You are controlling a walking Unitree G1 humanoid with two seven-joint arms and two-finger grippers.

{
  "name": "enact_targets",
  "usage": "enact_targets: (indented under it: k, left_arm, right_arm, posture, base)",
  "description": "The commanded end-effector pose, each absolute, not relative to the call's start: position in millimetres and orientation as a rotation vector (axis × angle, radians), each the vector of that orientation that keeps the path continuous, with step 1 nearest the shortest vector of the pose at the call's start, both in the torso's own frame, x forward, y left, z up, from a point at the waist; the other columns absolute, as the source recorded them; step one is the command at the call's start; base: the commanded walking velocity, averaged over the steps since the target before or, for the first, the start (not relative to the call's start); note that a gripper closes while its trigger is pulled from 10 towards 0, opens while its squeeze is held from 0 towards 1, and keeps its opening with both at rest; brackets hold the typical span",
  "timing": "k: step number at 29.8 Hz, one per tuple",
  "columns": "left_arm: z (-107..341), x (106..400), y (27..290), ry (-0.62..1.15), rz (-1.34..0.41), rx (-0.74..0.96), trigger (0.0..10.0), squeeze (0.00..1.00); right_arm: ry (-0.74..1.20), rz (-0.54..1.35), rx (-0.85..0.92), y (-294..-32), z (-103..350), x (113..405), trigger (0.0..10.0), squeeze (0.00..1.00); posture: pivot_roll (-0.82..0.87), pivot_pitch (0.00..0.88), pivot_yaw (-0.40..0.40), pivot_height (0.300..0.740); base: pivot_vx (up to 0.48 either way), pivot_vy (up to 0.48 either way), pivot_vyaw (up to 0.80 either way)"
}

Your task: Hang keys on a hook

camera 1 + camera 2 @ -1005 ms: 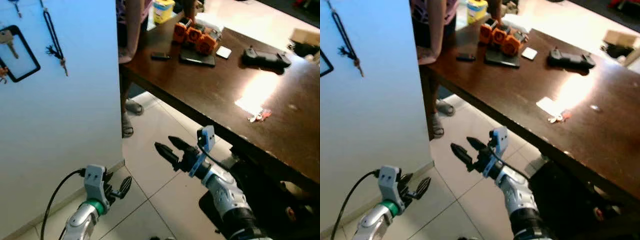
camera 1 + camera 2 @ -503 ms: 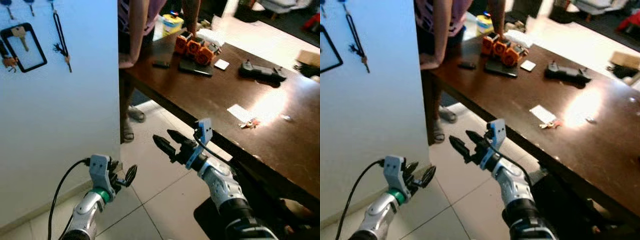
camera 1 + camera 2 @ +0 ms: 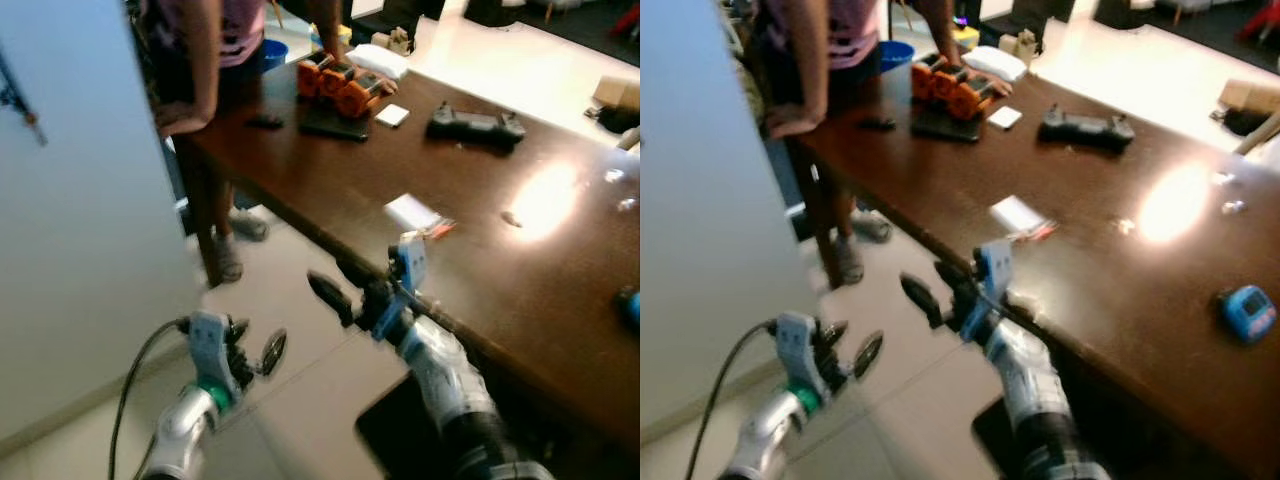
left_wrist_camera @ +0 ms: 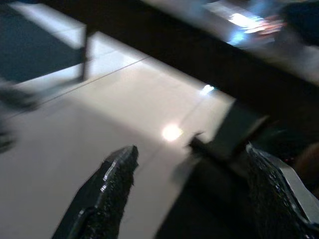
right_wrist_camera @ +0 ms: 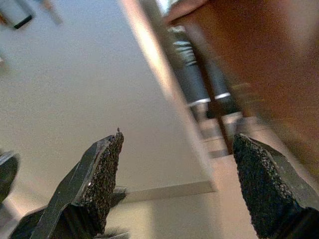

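The keys (image 3: 437, 230) lie on the dark bench (image 3: 560, 290) just beside a white card (image 3: 412, 211), touched by neither tool; the right eye view alone fully takes in a blue gadget (image 3: 1247, 311) farther along the bench. The right tool (image 3: 343, 290) hovers by the bench edge, fingers apart; the left tool (image 3: 257, 350) hangs low over the tiled floor (image 3: 290, 400), fingers spread wide in its wrist view. Since a second ago the camera has swung right, carrying most of the wall's hanging items out of frame. A person (image 3: 195, 60) leaning on the bench is cut off above; everything is motion-blurred.
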State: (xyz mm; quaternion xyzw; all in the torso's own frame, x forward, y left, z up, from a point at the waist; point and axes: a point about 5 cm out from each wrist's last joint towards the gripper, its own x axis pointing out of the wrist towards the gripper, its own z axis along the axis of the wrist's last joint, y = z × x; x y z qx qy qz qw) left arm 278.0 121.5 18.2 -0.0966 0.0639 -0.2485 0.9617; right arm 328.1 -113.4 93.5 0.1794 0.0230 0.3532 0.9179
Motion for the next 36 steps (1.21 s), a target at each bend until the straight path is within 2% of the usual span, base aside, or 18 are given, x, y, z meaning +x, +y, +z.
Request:
enact_targets:
  k: [1,5,14,36]
  left_arm:
    - [17.5,277.3,128.2,0.135,-0.500,-0.172,10.0,0.00]
    - [20.3,279.1,126.6,0.122,-0.503,-0.173,10.0,0.00]
    - [37.0,285.4,125.9,0.027,-0.504,-0.162,10.0,0.00]
    - [51.6,291.9,126.4,-0.029,-0.470,-0.169,10.0,0.00]
  right_arm:
    - [0.041,0.737,0.375,-106.8,94.1,327.0,10.0,0.00]
    - [0.038,0.731,0.372,-106.9,94.3,326.8,10.0,0.00]
    - [0.023,0.718,0.372,-108.1,97.5,326.5,10.0,0.00]
    - [0.016,0.747,0.351,-102.5,103.3,327.5,10.0,0.00]
  posture:
    - [0.10,0.038,-0.017,0.740]
    - [0.10,0.041,-0.016,0.740]
    - [0.10,0.061,-0.008,0.740]
    - [0.11,0.055,-0.023,0.740]
  base:
    - [0.000,-0.480,0.00]
    - [0.000,-0.480,0.00]
    - [0.032,-0.042,0.00]
    - [0.027,-0.017,0.00]
